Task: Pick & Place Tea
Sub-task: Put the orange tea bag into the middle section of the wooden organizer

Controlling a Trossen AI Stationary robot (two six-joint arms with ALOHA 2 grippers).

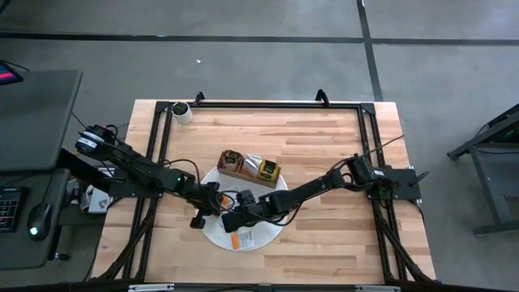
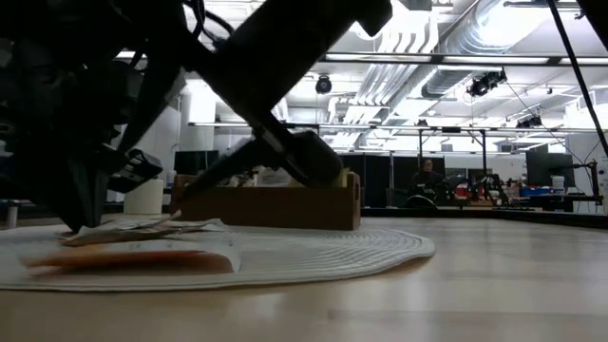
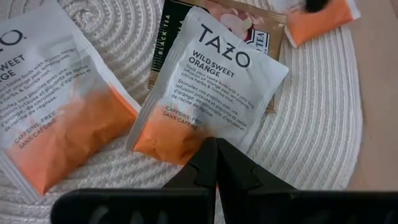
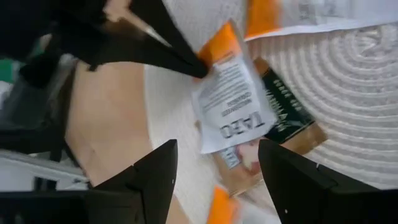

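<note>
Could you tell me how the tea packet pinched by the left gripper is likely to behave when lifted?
The tea packet looks thin, so probably light and floppy. The left gripper pinches only its orange edge, so it may droop or swing. It overlaps a dark packet, which might drag along.

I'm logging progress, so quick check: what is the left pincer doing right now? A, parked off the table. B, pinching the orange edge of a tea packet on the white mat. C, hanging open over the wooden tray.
B: the left pincer is shut on the orange edge of a tea packet lying on the white mat.
</note>
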